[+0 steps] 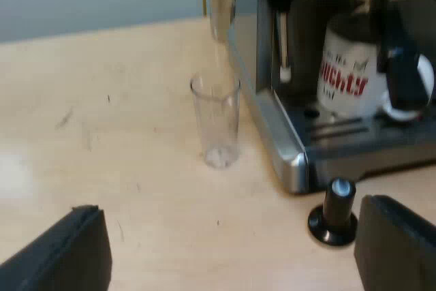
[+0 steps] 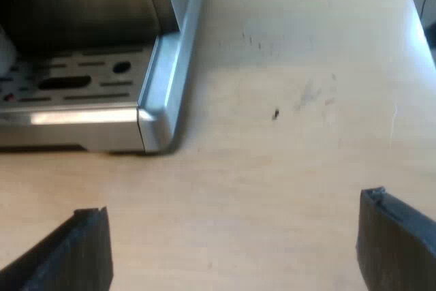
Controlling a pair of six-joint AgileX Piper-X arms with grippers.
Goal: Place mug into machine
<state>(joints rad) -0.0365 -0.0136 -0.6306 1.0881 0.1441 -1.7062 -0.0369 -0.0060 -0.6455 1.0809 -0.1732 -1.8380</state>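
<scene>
Mug (image 1: 347, 73) stands on espresso machine's tray (image 1: 340, 131), measuring glass (image 1: 216, 124) and tamper (image 1: 334, 212) nearby.

The mug (image 1: 347, 73) is set on the drip tray (image 1: 340, 131) inside the front of the machine (image 1: 262, 46). The glass (image 1: 216, 124) is stood upright on the tabletop (image 1: 102, 134), just beside the machine's side wall and not touching it. The tamper (image 1: 334, 212) is stood on the tabletop just before a corner of the tray. The left pincer (image 1: 228, 216) is held over the tabletop, near the tamper and the glass. The right pincer (image 2: 231, 209) is held over the tabletop, off a corner of the tray.
</scene>
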